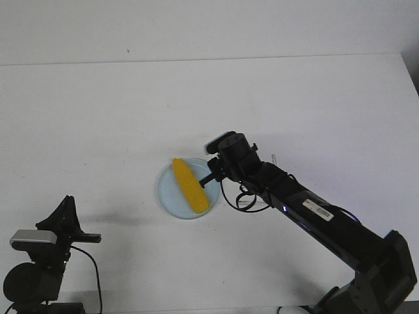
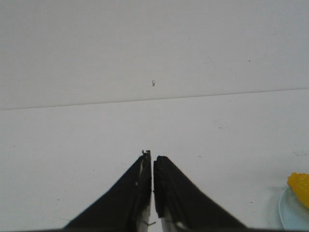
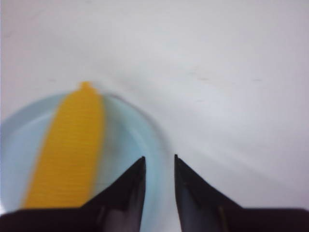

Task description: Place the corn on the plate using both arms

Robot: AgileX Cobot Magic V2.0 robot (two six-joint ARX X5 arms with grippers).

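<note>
I see the corn cob lying diagonally across the pale blue plate, so placement looks done; my right gripper hangs beside it, fingers slightly parted, empty; my left gripper sits pinched together, well apart.

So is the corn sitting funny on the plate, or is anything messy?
Nothing looks spilled or broken. The corn lies flat across the plate, slanted, and its ends reach about to the rim because it is nearly as long as the plate is wide. The right gripper hangs beside it, jaws slightly apart and empty.
</note>
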